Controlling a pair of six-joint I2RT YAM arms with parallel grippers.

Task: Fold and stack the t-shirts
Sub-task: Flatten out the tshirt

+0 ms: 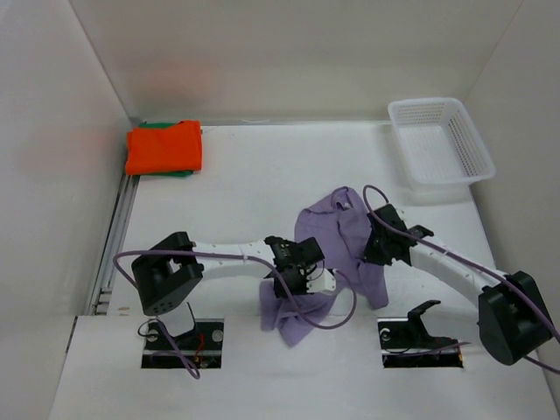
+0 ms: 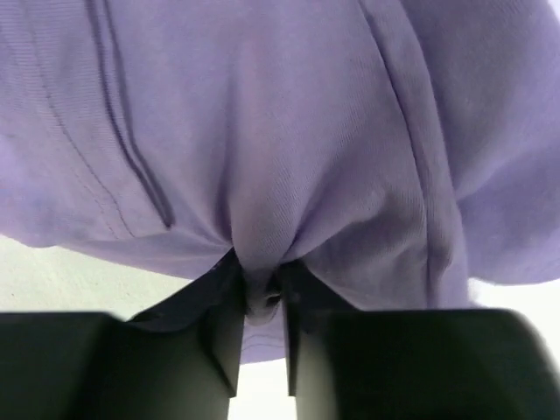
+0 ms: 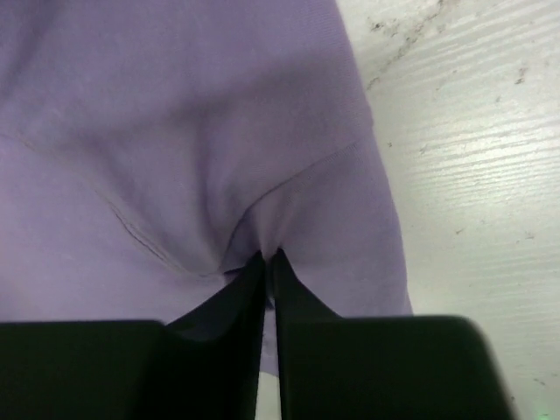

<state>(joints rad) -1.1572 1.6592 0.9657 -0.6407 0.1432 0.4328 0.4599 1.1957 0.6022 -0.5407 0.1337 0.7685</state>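
Lavender t-shirt (image 1: 337,229) tight in left jaws and right jaws; left arm (image 1: 232,254) and right arm (image 1: 451,267) low, inward.

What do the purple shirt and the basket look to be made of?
The purple shirt looks like soft knit cloth, likely cotton jersey, matte: fine ribbing, stitched seams, and it bunches into folds. The basket looks like rigid white plastic, probably moulded, faintly glossy: an even grid of holes and straight walls.
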